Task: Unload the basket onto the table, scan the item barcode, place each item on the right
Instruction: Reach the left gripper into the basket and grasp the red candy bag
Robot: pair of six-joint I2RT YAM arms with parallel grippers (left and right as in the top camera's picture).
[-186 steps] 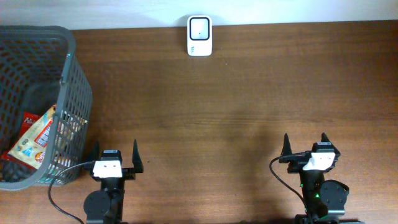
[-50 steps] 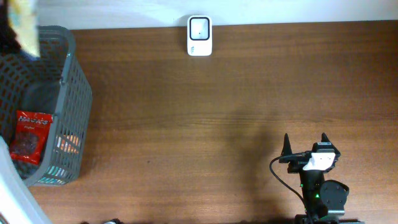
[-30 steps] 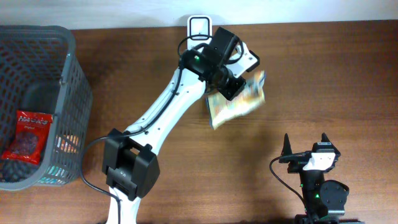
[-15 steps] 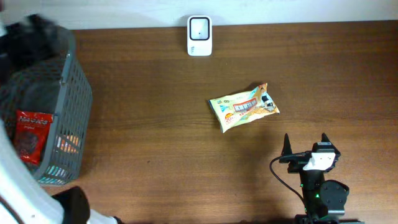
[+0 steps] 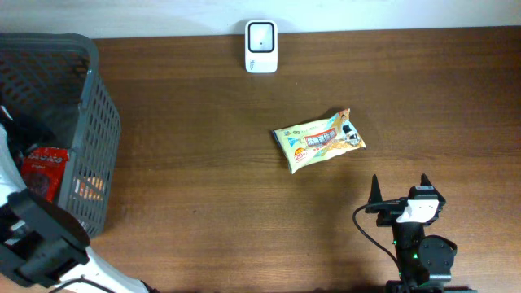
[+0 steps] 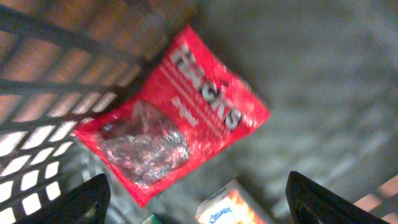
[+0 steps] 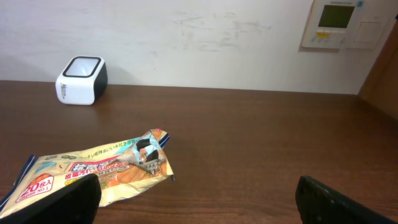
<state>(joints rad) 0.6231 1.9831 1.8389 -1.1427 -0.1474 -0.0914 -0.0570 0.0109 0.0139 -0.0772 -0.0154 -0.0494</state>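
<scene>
The red packet [image 6: 177,118] lies flat on the floor of the basket [image 5: 91,122], and the basket stands at the left edge of the table [image 5: 203,163]. My left fingers [image 6: 199,199] hang just over the red packet. They are spread wide and hold nothing. They do not touch the packet yet. A bit of an orange packet [image 6: 233,208] peeks out beside it.

A yellow packet [image 5: 319,140] lies out on the table, near the middle and a little to the right. Nothing holds it. I cannot tell from here if it got its beep or not.

The scanner [image 5: 261,36] stands at the far edge of the table, in the middle. It is well apart from the basket, and the yellow packet lies between it and my right fingers [image 5: 400,189]. My right fingers are at the near edge, spread wide and holding nothing.

So I think the job is only partly done. One packet is out of the basket. The red one is not picked up. I must close on it, lift it out, carry it to the scanner and show its stripes to the little window.
</scene>
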